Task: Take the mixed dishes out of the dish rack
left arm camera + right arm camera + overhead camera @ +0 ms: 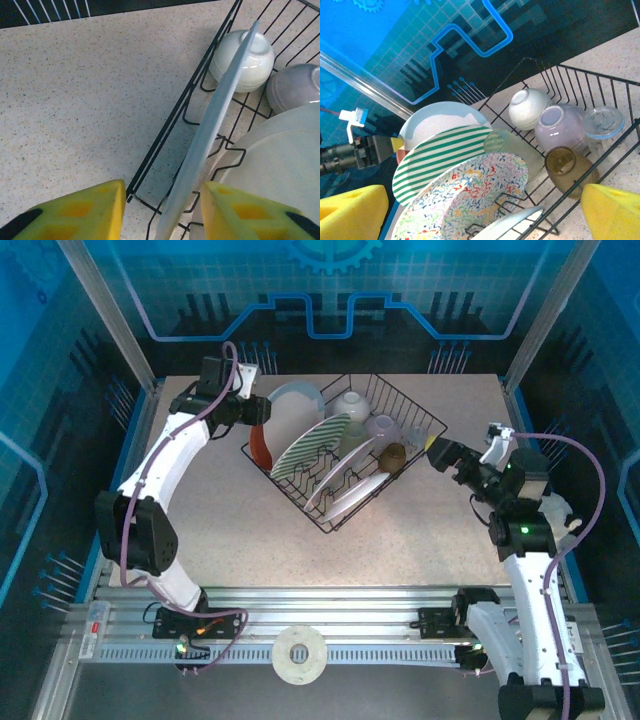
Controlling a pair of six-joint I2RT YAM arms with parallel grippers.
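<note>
Left gripper [162, 202] astride pale plate [215, 115] rim in dish rack [182, 100].

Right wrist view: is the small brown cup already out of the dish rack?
No, the brown cup stands on end inside the dish rack, next to a lilac bowl.

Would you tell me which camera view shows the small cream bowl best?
The right wrist view: the small cream bowl is nearly whole there. The left wrist view is closer, but a pale plate's edge cuts across it; top external shows it small.
</note>
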